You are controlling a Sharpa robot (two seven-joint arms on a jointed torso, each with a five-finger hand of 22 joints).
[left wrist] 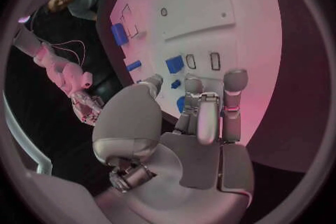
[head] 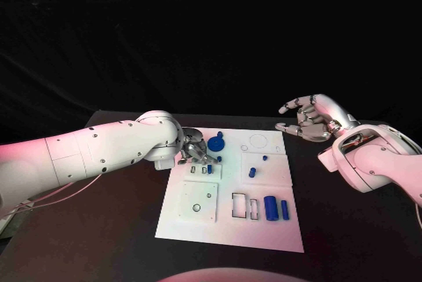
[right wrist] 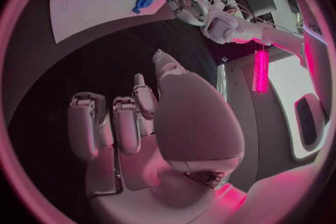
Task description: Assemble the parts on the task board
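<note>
Both hands empty: left hand (head: 193, 150) spread over the task board (head: 230, 227) by blue parts (head: 276, 207), right hand (head: 310, 118) loosely apart beside it.

The task board (head: 230, 227) lies in the middle of the surface (head: 105, 233). The left hand (head: 193, 151) is over the board's far left corner, beside a round part (head: 214, 144). Two parts (head: 277, 208) lie side by side near the board's right edge. The right hand (head: 308, 118) hangs beyond the board's far right corner, off the board.
</note>
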